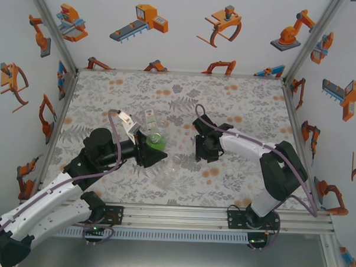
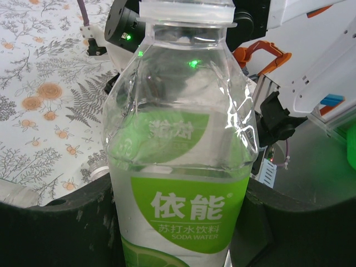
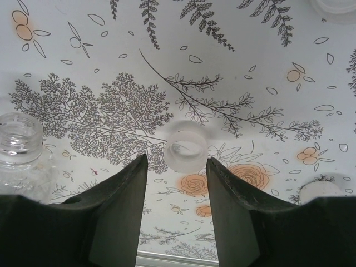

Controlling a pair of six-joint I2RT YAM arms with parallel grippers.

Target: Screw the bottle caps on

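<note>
My left gripper point(image 2: 178, 192) is shut on the green-labelled bottle point(image 2: 181, 167), holding it upright by the body; in the top view that bottle point(image 1: 157, 139) stands at the gripper point(image 1: 155, 153) near the table's middle. The white-and-green labelled bottle point(image 1: 150, 117) lies on its side just behind it. The plain bottle point(image 1: 167, 175) lies on its side in front. My right gripper point(image 3: 175, 158) is open and hovers over the table, with a translucent white bottle cap point(image 3: 186, 147) lying just beyond its fingertips, untouched. An uncapped clear bottle neck point(image 3: 21, 133) is at the left.
Another cap point(image 3: 336, 6) lies at the far right on the floral table cover point(image 3: 111, 67), and a pale round thing point(image 3: 324, 189) sits beside my right finger. Patterned walls point(image 1: 182, 27) enclose the table. The right arm point(image 1: 248, 145) reaches in from the right.
</note>
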